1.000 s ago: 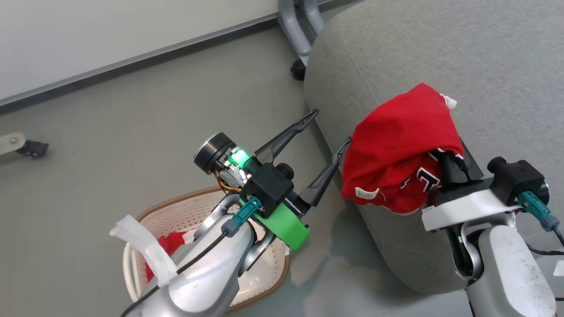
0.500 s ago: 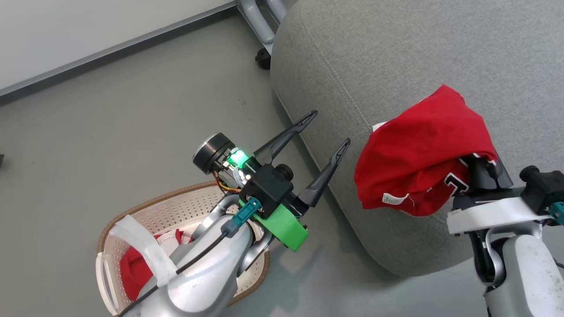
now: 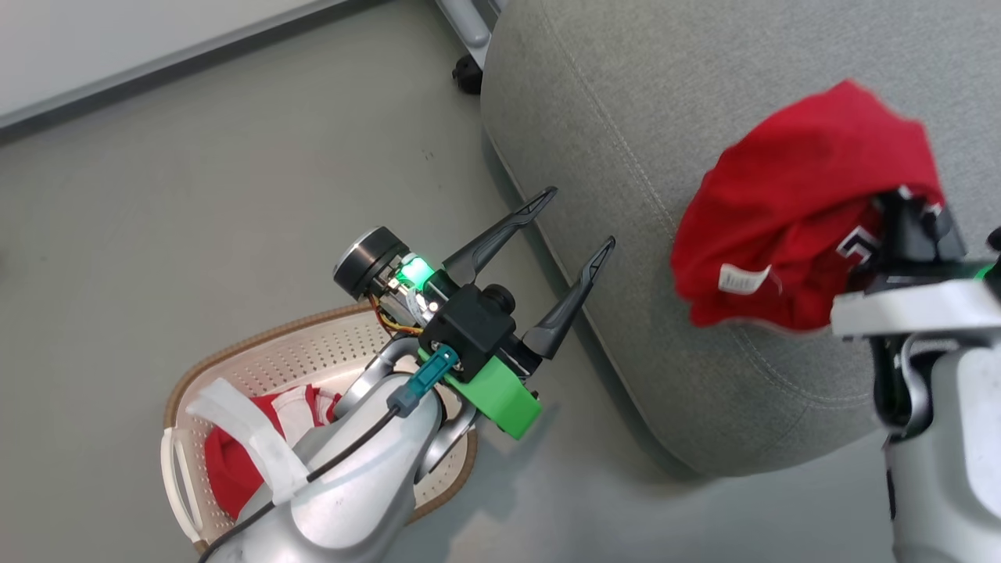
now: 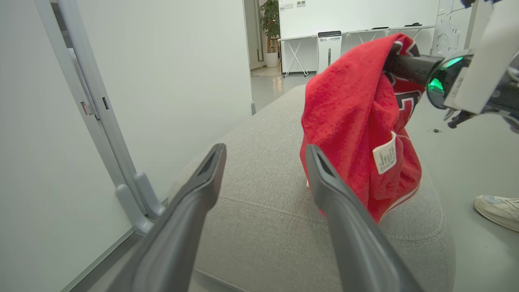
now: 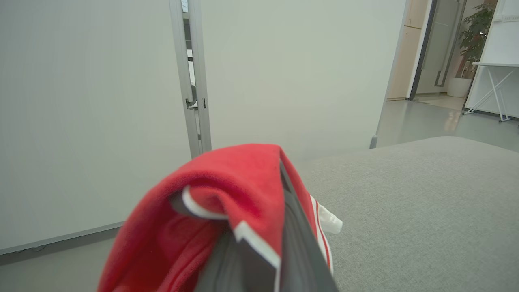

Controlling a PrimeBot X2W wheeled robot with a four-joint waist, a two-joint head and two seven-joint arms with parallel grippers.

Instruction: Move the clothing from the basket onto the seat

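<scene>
While right pincer point(image 3: 901, 220) grips bunched red jersey point(image 3: 790, 195), hung over grey seat point(image 3: 626, 94) near its edge, I see left pincer point(image 3: 580, 217) spread wide, empty, above floor point(image 3: 235, 195) between seat and basket point(image 3: 258, 348). Basket on floor holds second red garment point(image 3: 235, 461), white-striped, partly hidden by left arm point(image 3: 352, 500).

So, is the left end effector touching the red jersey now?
Apart. The head view shows a strip of grey seat between the open left end effector and the red jersey, which hangs from the right end effector.
</scene>
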